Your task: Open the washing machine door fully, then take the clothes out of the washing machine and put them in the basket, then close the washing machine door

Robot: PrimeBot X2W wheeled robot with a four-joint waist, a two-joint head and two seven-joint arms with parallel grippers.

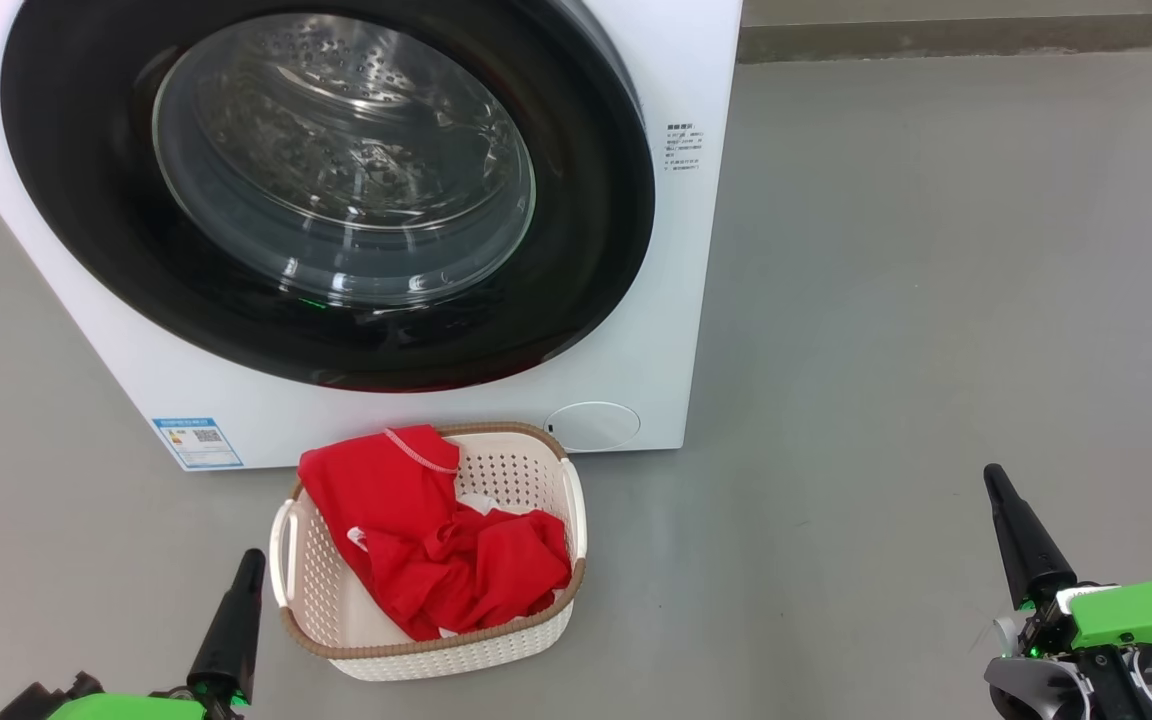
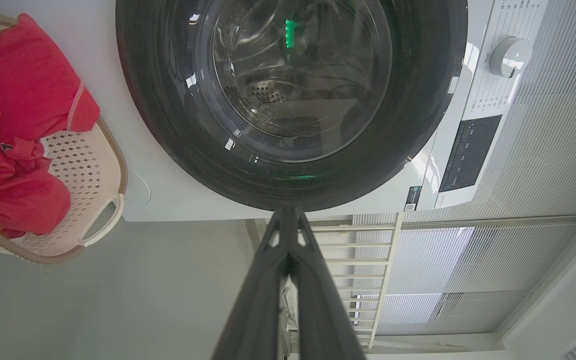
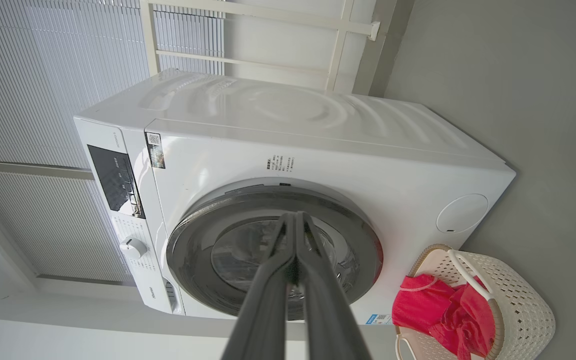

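Your left gripper (image 1: 248,565) is clenched, its two long dark fingers pressed tip to tip with nothing between them. Your right gripper (image 1: 996,485) is clenched the same way and also holds nothing. Both hang above the grey floor (image 1: 936,300).

Just ahead of the left gripper's tips, a little to its right and well to the left of the right gripper, stands the small cream-white perforated plastic basket (image 1: 456,655) with its brown woven-look rim. The bright red fabric clothes (image 1: 436,540) with white trim lie inside it. One red fold drapes over the rim on the side facing the machine.

Beyond the basket and touching or nearly touching it is the big white front-loading washing machine (image 1: 656,300). Its large round door (image 1: 76,150), with a glossy black rim and bulging clear glass, lies flat against the front. You can see the perforated steel drum through the glass.

Low on the front, ahead of the left gripper, there is a small blue label (image 1: 198,442) with a QR code; its print is too small to read. A round white cap (image 1: 593,425) sits just past the basket. Higher up is a block of small dark printed lines (image 1: 683,147), which is also unreadable.

In the left wrist view, beyond the fingertips (image 2: 288,220), you have a white dial (image 2: 510,55), a dark control panel (image 2: 468,152) and a small QR sticker (image 2: 412,198). The lettering there cannot be made out.
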